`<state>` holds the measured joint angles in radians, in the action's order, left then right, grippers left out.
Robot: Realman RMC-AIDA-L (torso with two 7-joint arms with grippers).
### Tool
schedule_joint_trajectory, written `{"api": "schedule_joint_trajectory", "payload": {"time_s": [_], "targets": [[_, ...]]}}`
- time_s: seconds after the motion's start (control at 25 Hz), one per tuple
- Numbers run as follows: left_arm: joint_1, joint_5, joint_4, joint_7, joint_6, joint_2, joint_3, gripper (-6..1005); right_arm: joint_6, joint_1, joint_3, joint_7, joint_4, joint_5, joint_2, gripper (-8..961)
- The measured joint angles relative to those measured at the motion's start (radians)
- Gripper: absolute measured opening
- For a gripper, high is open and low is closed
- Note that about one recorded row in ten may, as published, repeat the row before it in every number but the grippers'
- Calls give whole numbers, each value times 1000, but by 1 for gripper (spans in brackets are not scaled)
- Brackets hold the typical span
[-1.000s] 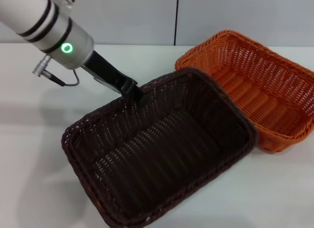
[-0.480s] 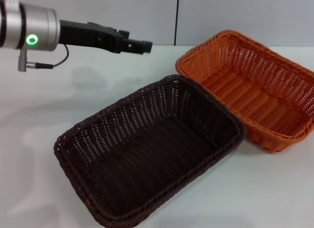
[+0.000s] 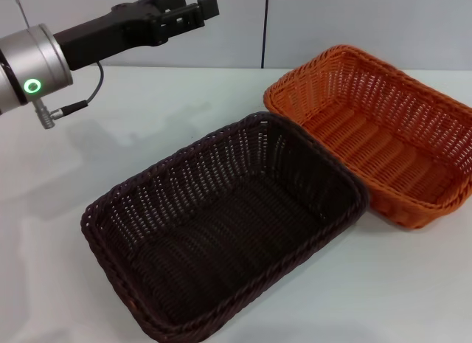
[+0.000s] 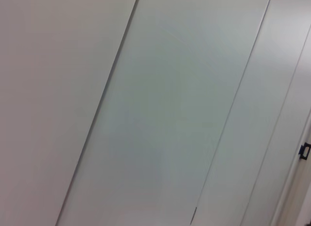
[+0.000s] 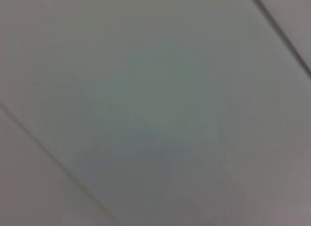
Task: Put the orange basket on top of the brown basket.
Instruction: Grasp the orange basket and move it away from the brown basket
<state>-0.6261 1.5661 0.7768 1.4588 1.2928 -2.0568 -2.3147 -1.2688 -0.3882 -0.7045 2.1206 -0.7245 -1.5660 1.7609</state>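
The orange basket [image 3: 383, 136] sits flat on the white table [image 3: 66, 173] at the right. The brown basket [image 3: 221, 232] sits flat in front of it at the centre, its far right rim against the orange basket's near side. My left gripper [image 3: 193, 5] is raised high at the back left, above and behind the brown basket, open and empty. Both wrist views show only pale wall panels. My right gripper is out of view.
A pale panelled wall [image 3: 332, 26] with a dark vertical seam stands behind the table. Bare table surface lies to the left of the brown basket and at the front right.
My left gripper let go of the brown basket's far rim, and rose up and back. The brown basket settled flat and shifted slightly left. The orange basket has not moved.
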Motion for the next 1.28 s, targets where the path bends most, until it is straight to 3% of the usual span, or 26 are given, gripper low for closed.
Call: {"api": "schedule_joint_trajectory", "payload": {"time_s": [0.12, 0.24, 0.48, 0.76, 1.04, 1.28], "targets": [[-17, -35, -46, 46, -20, 1, 5, 862, -192, -52, 169, 214, -71, -288, -42, 757], [-34, -42, -63, 58, -38, -2, 28, 862, -413, -136, 308, 299, -107, -500, -85, 756], [-46, -42, -87, 72, -63, -1, 38, 862, -575, -228, 346, 449, -152, -721, -129, 756], [-52, -42, -105, 80, -69, 0, 52, 862, -570, -267, 307, 530, -116, -835, -129, 756], [-53, -40, -116, 85, -79, 1, 64, 862, -510, -274, 199, 608, -75, -865, -100, 753], [-50, -42, -117, 87, -89, 2, 90, 862, -484, -287, 167, 615, 8, -901, -90, 753]]}}
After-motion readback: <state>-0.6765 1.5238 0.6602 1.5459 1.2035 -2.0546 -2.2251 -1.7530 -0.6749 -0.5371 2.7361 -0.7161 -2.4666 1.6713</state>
